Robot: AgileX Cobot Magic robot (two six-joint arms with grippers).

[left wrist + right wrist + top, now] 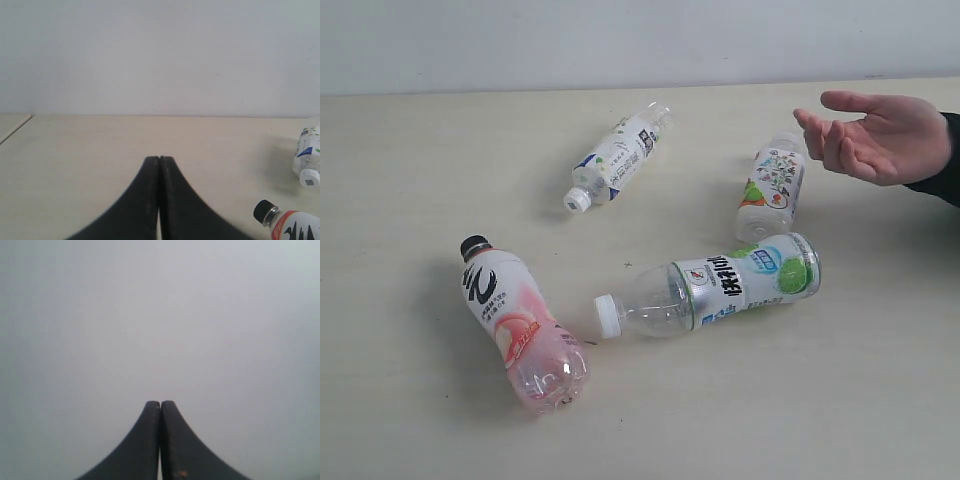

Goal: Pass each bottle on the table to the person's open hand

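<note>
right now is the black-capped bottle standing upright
No, the black-capped pink bottle lies on its side on the table.

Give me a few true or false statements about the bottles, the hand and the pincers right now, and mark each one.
1. A pink bottle, a green-label bottle, a floral bottle and a white-label bottle are on the table. True.
2. The pink bottle has a white cap. False: its cap is black.
3. One bottle is already being held. False: the person's hand is open and empty.
4. The left pincer and right pincer are both shut. True.
</note>
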